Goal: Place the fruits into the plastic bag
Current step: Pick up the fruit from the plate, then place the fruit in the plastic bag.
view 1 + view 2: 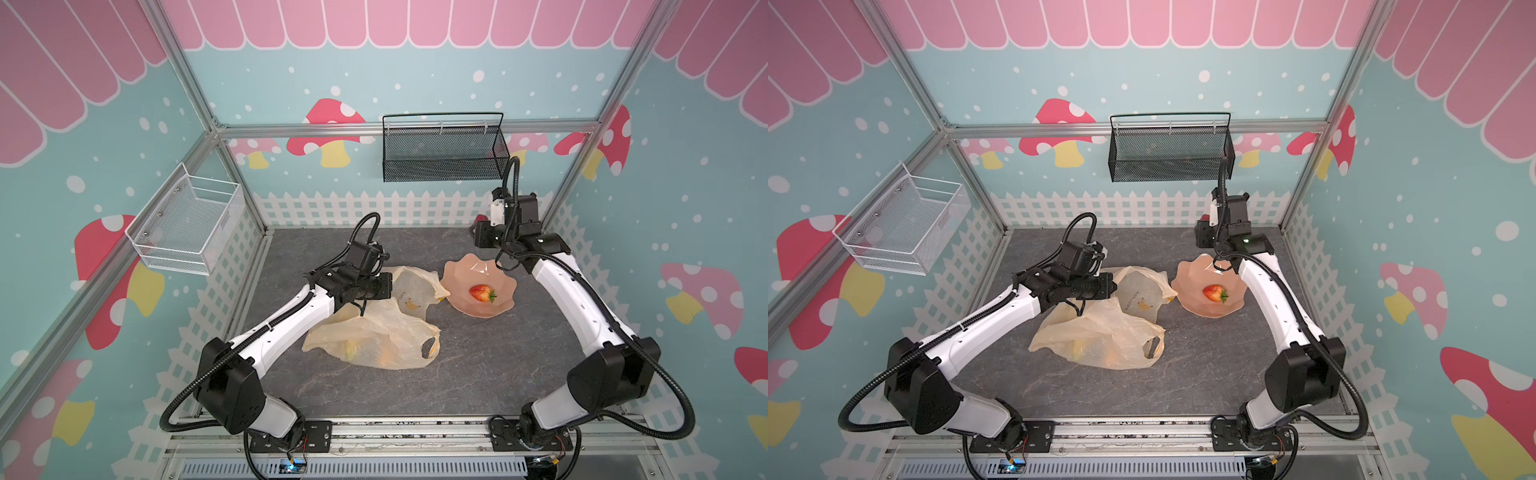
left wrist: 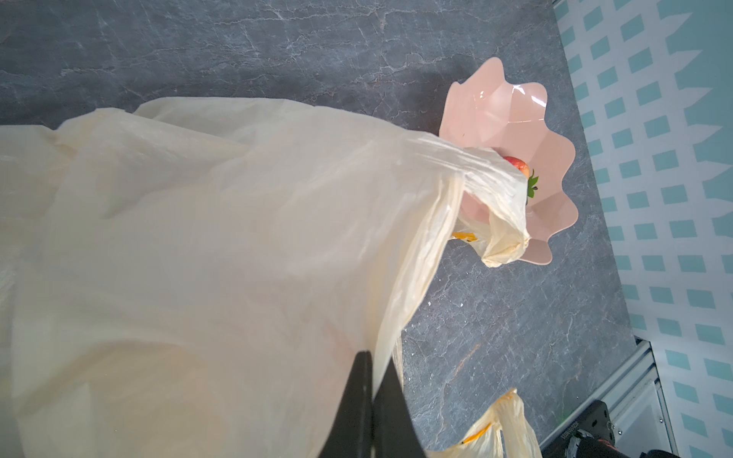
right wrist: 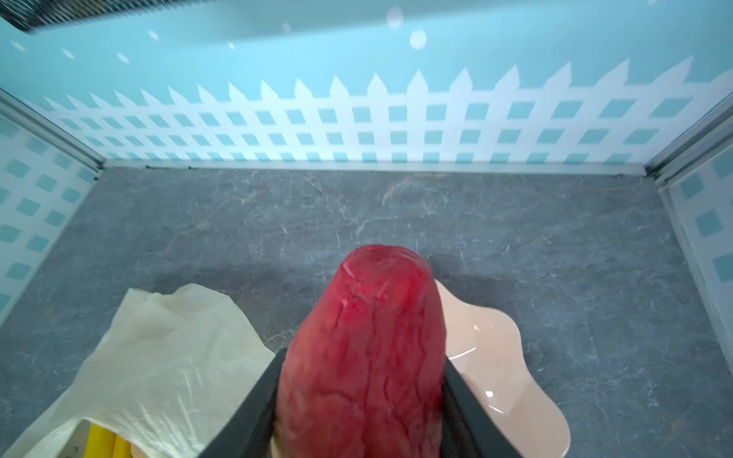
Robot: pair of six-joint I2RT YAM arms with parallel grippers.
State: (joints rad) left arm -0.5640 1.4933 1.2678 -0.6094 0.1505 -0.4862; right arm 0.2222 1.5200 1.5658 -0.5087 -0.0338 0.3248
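The cream plastic bag [image 1: 374, 332] [image 1: 1100, 332] lies crumpled mid-table, with yellow fruits [image 1: 353, 349] [image 3: 103, 440] showing through it. My left gripper [image 2: 375, 357] [image 1: 388, 286] is shut on the bag's edge [image 2: 198, 257] and holds it raised. A red strawberry [image 1: 482, 293] [image 1: 1214, 293] [image 2: 515, 162] lies in the pink scalloped bowl [image 1: 457, 270] [image 2: 496, 119]. My right gripper [image 3: 363, 359] [image 1: 478, 220] hangs above the bowl's far rim, shut on a dark red wrinkled fruit [image 3: 369, 337] [image 1: 1204, 217]. The bag's mouth [image 3: 166, 357] is just to its left.
A black mesh basket [image 1: 444, 153] hangs on the back wall and a white wire basket [image 1: 187, 220] on the left wall. Fence-printed walls [image 3: 396, 127] and metal posts close in the grey table [image 1: 478, 374] on three sides.
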